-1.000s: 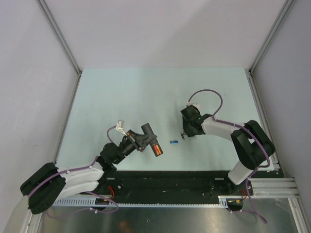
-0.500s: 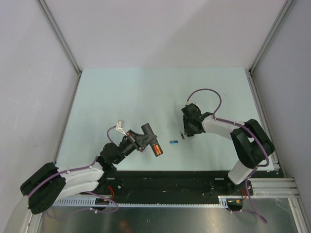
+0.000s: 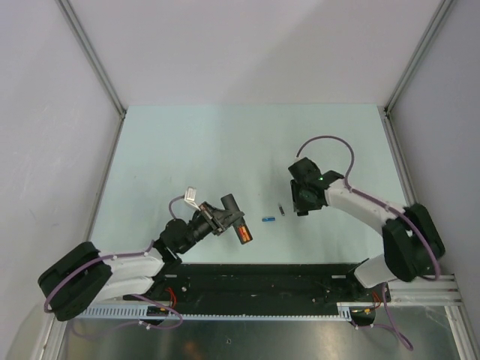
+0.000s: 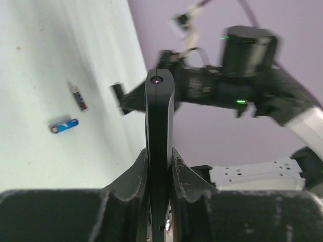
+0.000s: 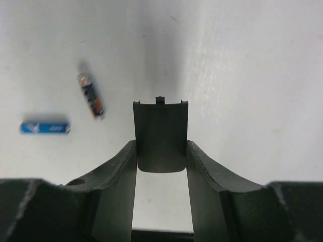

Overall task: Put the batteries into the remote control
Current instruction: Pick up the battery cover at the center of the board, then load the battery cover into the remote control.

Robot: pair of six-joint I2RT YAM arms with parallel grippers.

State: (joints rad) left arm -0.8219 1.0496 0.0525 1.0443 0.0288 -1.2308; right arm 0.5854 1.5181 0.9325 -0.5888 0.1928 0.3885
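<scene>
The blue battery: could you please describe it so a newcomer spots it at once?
On the table, look between the two grippers, where two loose cells lie apart. The blue battery is the one nearer the left gripper, which holds the remote. It alone is bright blue; the dark battery beside it lies nearer the right gripper.

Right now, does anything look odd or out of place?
Nothing damaged. A blue battery and a dark battery lie loose on the table, and the remote has its cover off, held in the right fingers.
</scene>
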